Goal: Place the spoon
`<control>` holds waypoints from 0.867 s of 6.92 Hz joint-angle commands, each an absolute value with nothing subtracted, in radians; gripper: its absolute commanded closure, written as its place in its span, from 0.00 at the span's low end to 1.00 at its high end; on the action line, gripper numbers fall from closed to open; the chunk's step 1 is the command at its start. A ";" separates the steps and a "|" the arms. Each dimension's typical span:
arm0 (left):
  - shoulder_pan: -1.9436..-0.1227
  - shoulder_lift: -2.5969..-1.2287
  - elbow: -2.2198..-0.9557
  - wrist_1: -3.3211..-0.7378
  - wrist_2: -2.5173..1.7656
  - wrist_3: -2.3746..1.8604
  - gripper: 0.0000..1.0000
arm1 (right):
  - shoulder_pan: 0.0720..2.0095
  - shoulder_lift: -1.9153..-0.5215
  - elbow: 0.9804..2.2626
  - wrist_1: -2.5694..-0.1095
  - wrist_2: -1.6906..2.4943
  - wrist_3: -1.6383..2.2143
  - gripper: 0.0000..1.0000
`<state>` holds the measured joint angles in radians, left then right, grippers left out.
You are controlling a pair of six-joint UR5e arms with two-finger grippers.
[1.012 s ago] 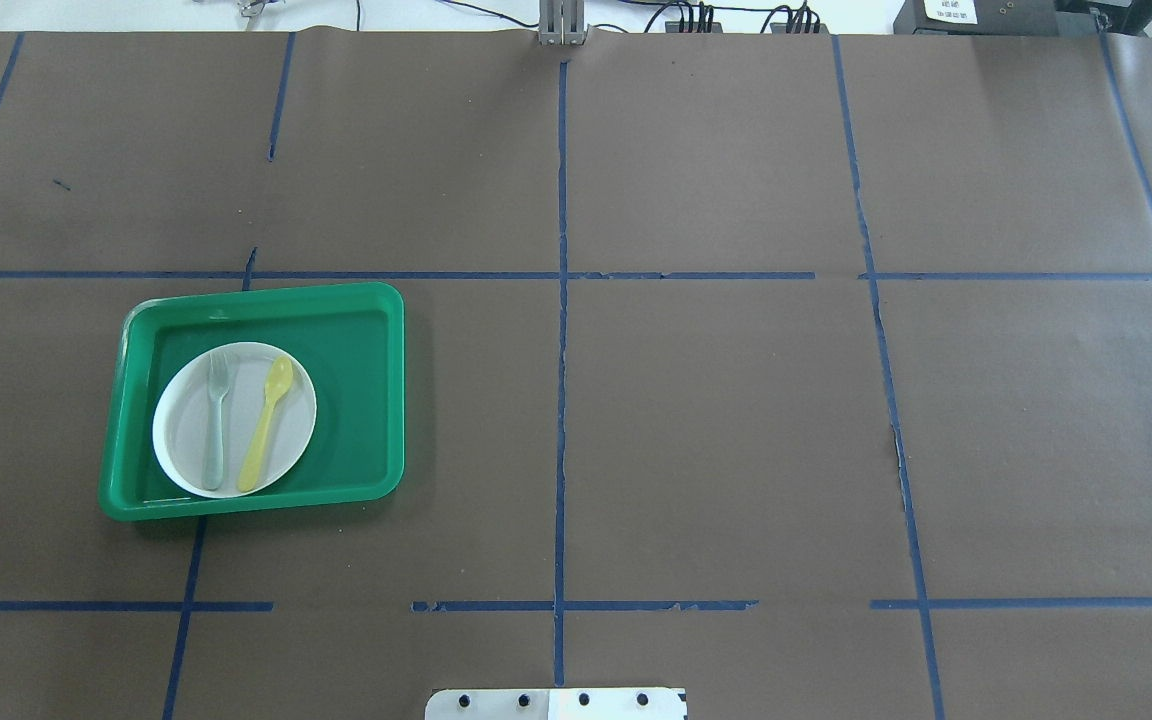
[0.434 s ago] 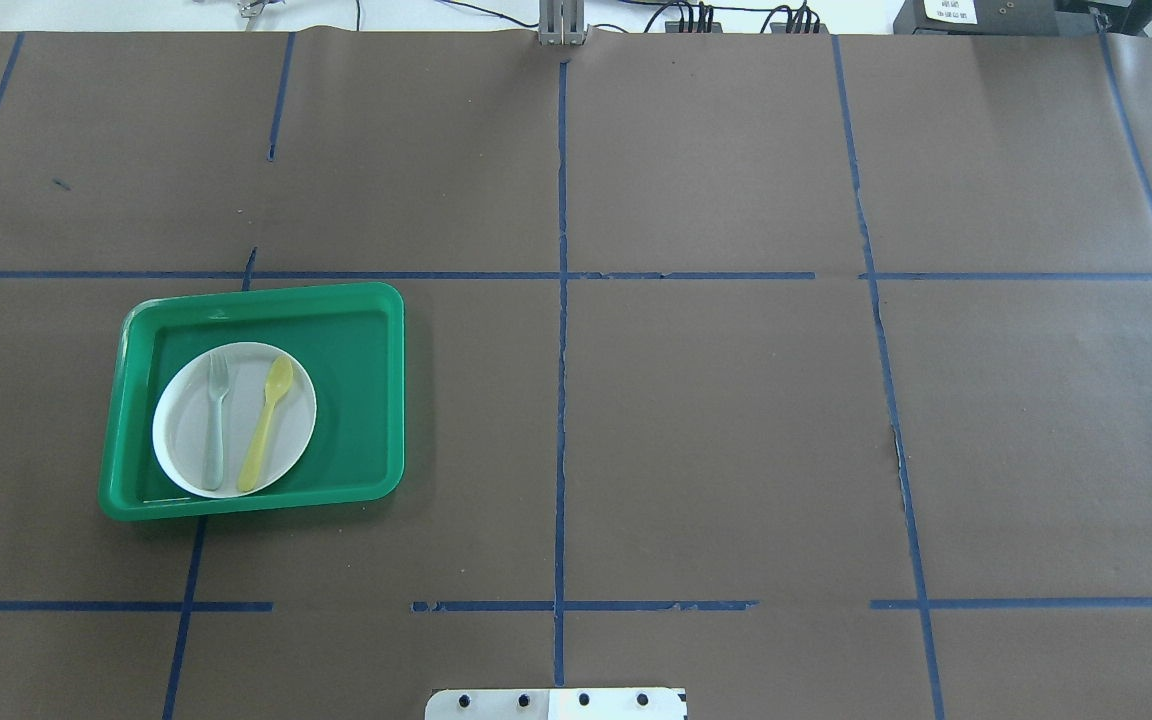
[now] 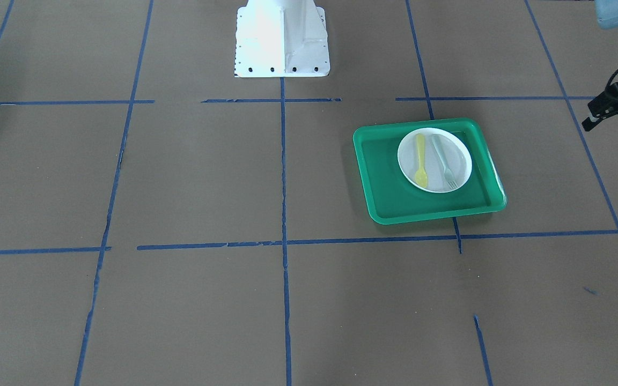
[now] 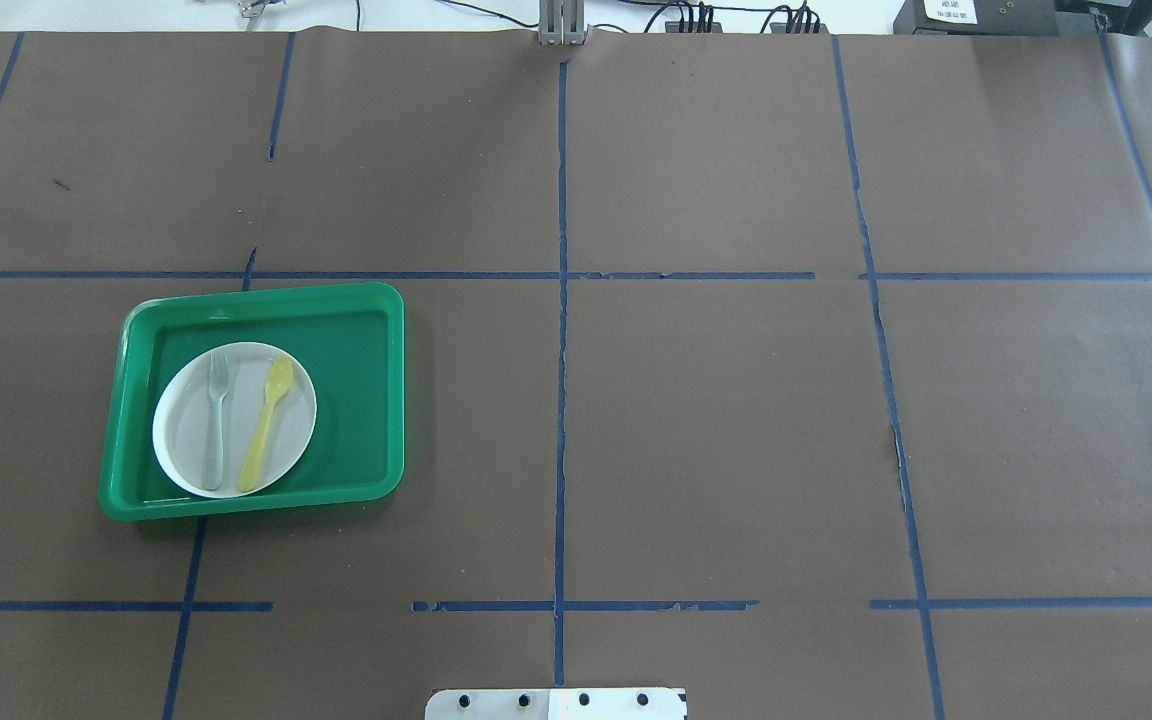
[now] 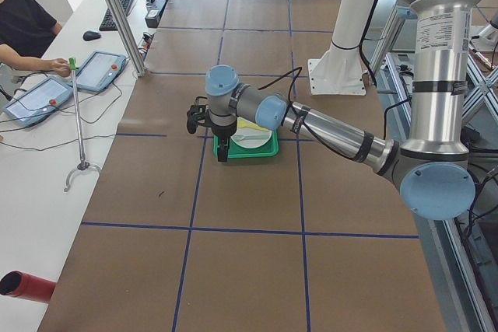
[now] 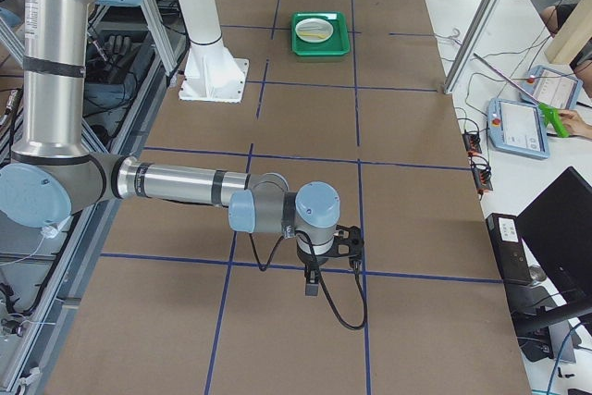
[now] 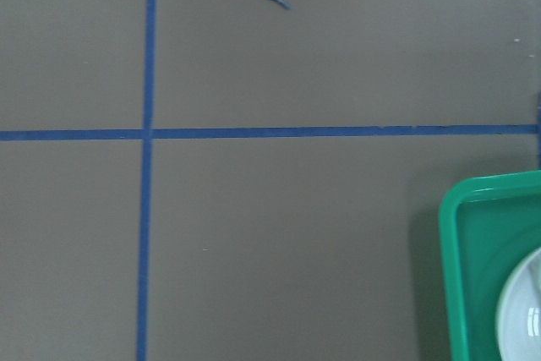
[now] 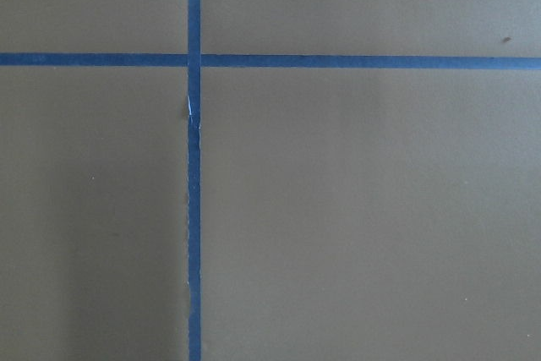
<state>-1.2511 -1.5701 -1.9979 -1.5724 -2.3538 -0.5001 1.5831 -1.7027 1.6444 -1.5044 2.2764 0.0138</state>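
Note:
The yellow spoon (image 4: 266,425) lies on the white plate (image 4: 241,395), bowl toward the far side, beside a grey-green fork (image 4: 215,420). The plate sits in a green tray (image 4: 361,400) on the table's left half. In the front-facing view the spoon (image 3: 420,161) lies free on the plate (image 3: 462,161). My left gripper (image 3: 612,124) hangs above the table beyond the tray's outer side, fingers apart and empty. The left wrist view shows only the tray's corner (image 7: 448,276) and the plate's edge. My right gripper (image 6: 313,284) shows only in the exterior right view, far from the tray (image 6: 319,34); it is open.
Brown paper with blue tape lines covers the table. The white robot base (image 3: 282,43) stands at the near middle edge. A post (image 4: 561,25) and cables sit at the far edge. Operators with tablets (image 5: 97,68) sit beyond the table.

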 commanded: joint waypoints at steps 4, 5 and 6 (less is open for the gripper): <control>-0.901 -1.765 -1.994 -1.592 -2.169 -0.879 0.00 | 1.583 -1.703 1.644 -1.505 2.276 0.014 0.00; -0.862 -1.772 -1.929 -1.670 -2.166 -0.902 0.00 | 1.583 -1.703 1.644 -1.505 2.276 0.014 0.00; -0.786 -1.775 -1.852 -1.787 -2.128 -1.016 0.00 | 1.583 -1.703 1.644 -1.503 2.276 0.014 0.00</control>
